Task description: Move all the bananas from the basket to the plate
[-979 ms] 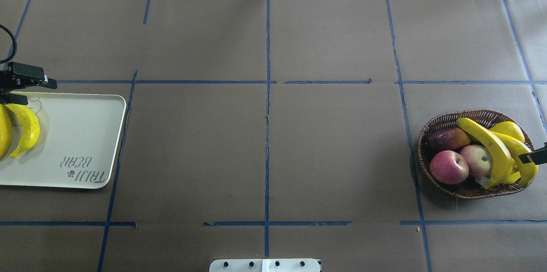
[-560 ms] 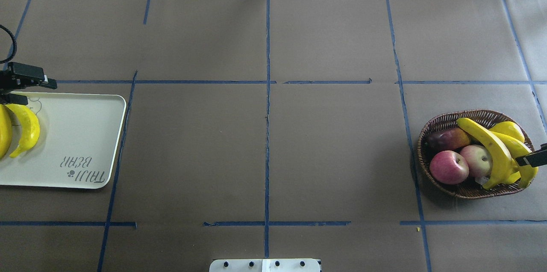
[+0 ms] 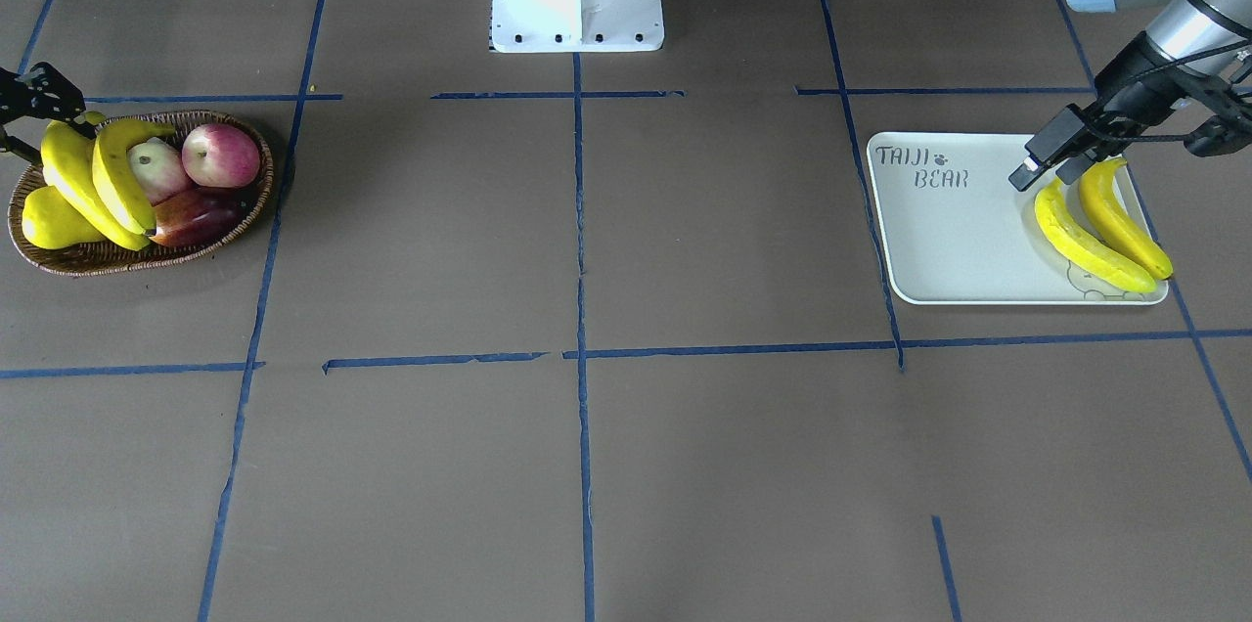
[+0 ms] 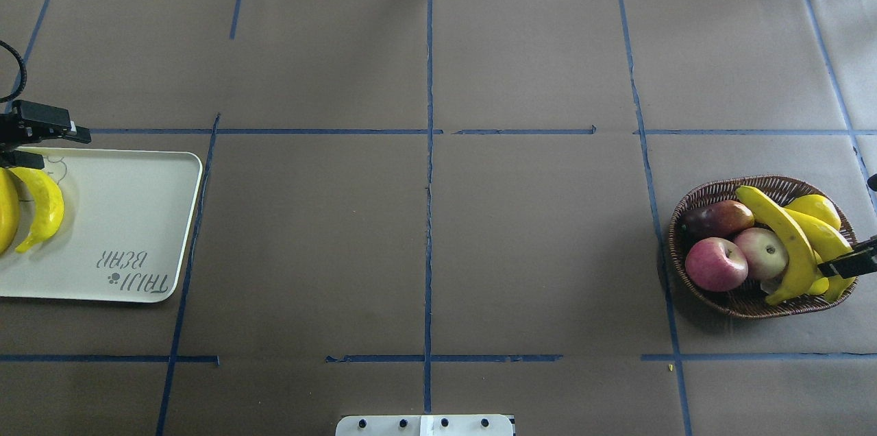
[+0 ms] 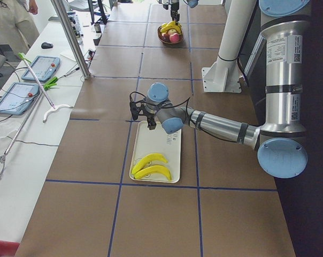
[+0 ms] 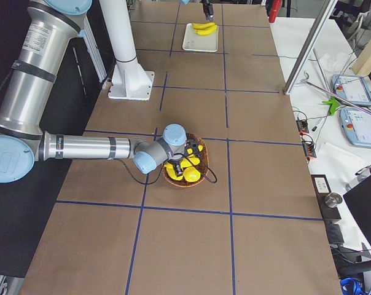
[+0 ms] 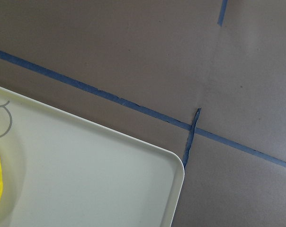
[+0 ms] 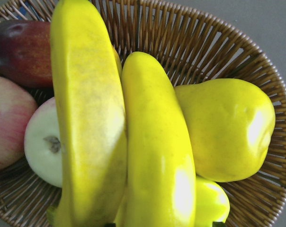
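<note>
Vs one second back: the right gripper [image 4: 848, 264] has edged toward the robot's side along the outer rim of the basket [image 4: 706, 197]. The two bananas [image 4: 784, 237] lying there have tilted, near tips swung inward, and the apples [image 4: 716, 263] are nudged with them. One dark finger lies across the outer banana; whether the jaws pinch it or merely press on it, cannot tell. The left gripper [image 4: 42, 147] hangs spread and empty over the far edge of the plate [image 4: 123, 216], beside two delivered bananas [image 3: 1081, 241]. Step in hand, as judged: taking the third banana. To do it well, grip one banana only, near mid-length across its narrow width, and lift straight up so the neighbour and the pear [image 4: 817, 206] stay put. The fruit looks smooth, glossy, bright yellow, curved and tapered; probably slippery, so clamp squarely
</note>
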`<state>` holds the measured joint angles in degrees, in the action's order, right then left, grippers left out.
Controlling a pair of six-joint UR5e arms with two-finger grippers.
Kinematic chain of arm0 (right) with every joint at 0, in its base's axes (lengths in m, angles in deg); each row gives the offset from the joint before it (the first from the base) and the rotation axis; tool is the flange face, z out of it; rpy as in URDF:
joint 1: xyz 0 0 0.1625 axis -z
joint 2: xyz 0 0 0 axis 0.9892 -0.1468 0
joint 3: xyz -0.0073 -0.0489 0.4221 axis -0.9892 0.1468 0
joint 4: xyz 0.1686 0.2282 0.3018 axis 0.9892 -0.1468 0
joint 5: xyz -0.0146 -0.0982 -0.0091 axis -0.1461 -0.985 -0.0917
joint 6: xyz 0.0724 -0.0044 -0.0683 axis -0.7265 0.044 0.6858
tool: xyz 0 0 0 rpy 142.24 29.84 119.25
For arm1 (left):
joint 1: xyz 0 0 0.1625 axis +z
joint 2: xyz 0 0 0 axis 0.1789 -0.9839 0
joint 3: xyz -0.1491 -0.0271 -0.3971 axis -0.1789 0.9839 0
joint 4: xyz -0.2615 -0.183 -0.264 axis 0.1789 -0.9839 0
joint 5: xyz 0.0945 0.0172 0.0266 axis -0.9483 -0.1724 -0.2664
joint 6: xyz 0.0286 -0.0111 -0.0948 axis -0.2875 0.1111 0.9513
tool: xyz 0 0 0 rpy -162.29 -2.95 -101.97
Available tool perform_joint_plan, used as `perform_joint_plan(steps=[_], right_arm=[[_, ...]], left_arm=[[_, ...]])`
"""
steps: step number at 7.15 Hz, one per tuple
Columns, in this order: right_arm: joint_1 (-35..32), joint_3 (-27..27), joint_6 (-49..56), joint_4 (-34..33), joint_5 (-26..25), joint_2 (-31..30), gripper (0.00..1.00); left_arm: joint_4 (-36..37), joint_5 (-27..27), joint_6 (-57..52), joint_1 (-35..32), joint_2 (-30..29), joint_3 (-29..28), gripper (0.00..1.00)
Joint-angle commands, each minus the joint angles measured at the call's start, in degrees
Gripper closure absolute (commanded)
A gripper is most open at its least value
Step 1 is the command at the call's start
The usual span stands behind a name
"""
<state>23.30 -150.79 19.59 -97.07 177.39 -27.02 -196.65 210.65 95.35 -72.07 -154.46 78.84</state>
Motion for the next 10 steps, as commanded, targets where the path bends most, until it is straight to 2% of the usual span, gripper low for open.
perform_joint_plan(steps=[1, 2, 3, 5, 6, 8, 10], right_arm=[[0.08, 0.0, 0.0, 0.0, 0.09, 0.4, 0.71], [0.08, 0.0, 0.0, 0.09, 0.09, 0.75, 0.82], [0.08, 0.0, 0.0, 0.09, 0.09, 1.18, 0.86], [-0.27, -0.88, 0.79, 0.61, 0.09, 1.19, 0.89], [-2.53, -0.53, 0.97, 4.27, 0.17, 0.93, 0.92], [-10.16, -1.05, 1.06, 4.92, 2.1, 1.01, 0.99], [-12.48, -2.27, 0.1, 4.92, 5.53, 3.46, 1.0]], left_arm=[[0.0, 0.0, 0.0, 0.06, 0.0, 0.0, 0.0], [0.0, 0.0, 0.09, 0.06, 0.0, 0.0, 0.0], [0.0, 0.0, 0.0, 0.06, 0.0, 0.0, 0.0], [0.0, 0.0, 0.0, 0.06, 0.0, 0.0, 0.0], [0.0, 0.0, 0.09, 0.23, 0.0, 0.0, 0.0], [0.0, 0.0, 0.09, 0.32, 0.0, 0.0, 0.0], [-0.09, 0.09, 0.09, 0.41, -0.26, 0.0, 0.0]])
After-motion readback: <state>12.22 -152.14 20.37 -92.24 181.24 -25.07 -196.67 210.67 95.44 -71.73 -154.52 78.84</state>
